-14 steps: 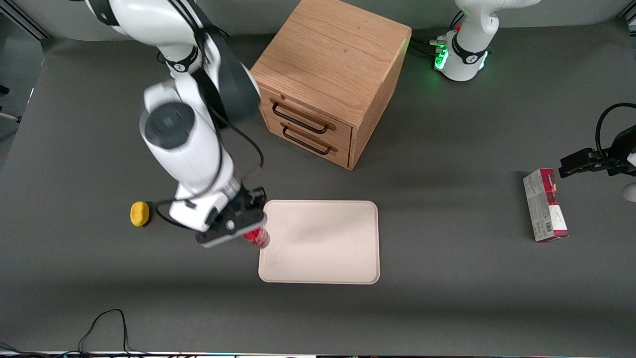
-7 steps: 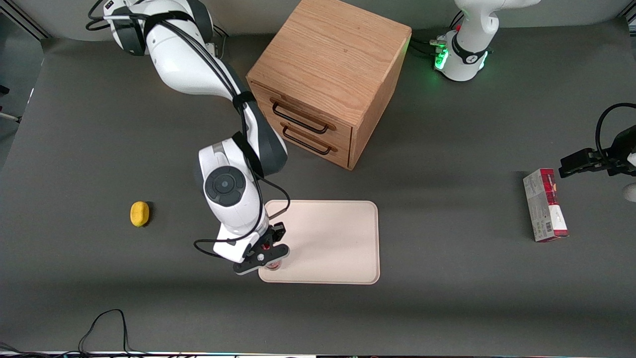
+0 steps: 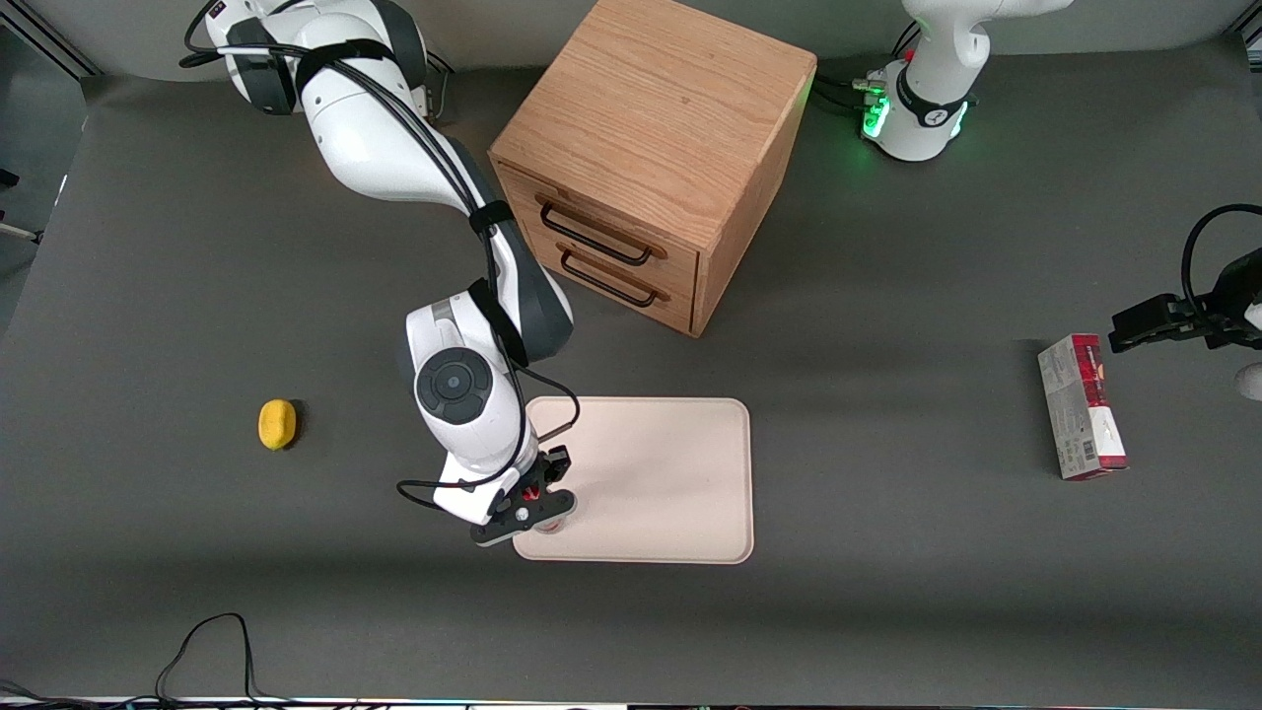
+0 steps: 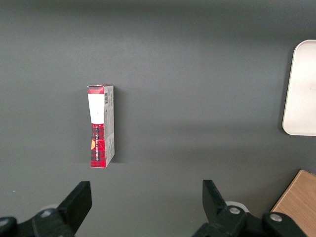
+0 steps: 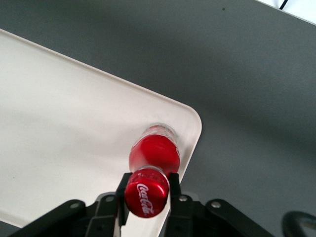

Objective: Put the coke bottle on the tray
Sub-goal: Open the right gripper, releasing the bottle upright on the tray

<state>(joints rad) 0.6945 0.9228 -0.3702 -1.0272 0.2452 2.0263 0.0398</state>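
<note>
The coke bottle [image 5: 153,154] is a slim red bottle with a red cap carrying white script. It stands upright over the tray [image 5: 64,118], close to a rounded corner. My gripper [image 5: 146,190] is shut on the coke bottle just below the cap, one finger on each side. In the front view the gripper [image 3: 532,501] is over the tray's [image 3: 651,473] corner nearest the camera at the working arm's end. Only a bit of red of the bottle [image 3: 533,492] shows under the hand there. I cannot tell whether the bottle's base touches the tray.
A wooden cabinet [image 3: 651,148] with two drawers stands farther from the camera than the tray. A yellow object [image 3: 277,424] lies toward the working arm's end. A red-and-grey carton [image 3: 1082,406] lies toward the parked arm's end and shows in the left wrist view [image 4: 101,126].
My gripper has carried the bottle from beside the tray's edge to over its near corner. In the last half second it barely shifted.
</note>
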